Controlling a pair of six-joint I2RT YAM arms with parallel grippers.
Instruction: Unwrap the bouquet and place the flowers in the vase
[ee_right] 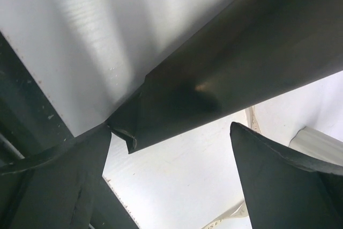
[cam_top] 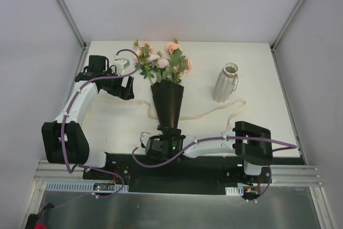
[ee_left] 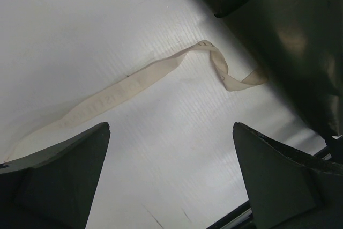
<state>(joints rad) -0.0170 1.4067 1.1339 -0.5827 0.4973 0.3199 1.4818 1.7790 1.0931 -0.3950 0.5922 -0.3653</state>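
The bouquet lies on the white table, its glossy black paper cone (cam_top: 168, 103) narrowing toward the arms and the flowers (cam_top: 161, 63) fanning out at the far end. A loose cream ribbon (cam_top: 214, 112) trails from the cone toward the vase (cam_top: 226, 82), which stands upright to the right. My right gripper (cam_top: 167, 131) is open at the cone's narrow tip. In the right wrist view the black paper (ee_right: 230, 73) crosses above my open gripper (ee_right: 170, 127), its tip touching the left finger (ee_right: 59, 186). My left gripper (cam_top: 126, 87) hangs open left of the cone, nothing between its fingers (ee_left: 284, 181).
In the left wrist view the ribbon (ee_left: 134, 81) runs over the bare table, with the black paper (ee_left: 300, 41) at upper right. White walls close in the table on three sides. A black base plate (cam_top: 203, 167) and metal rail line the near edge.
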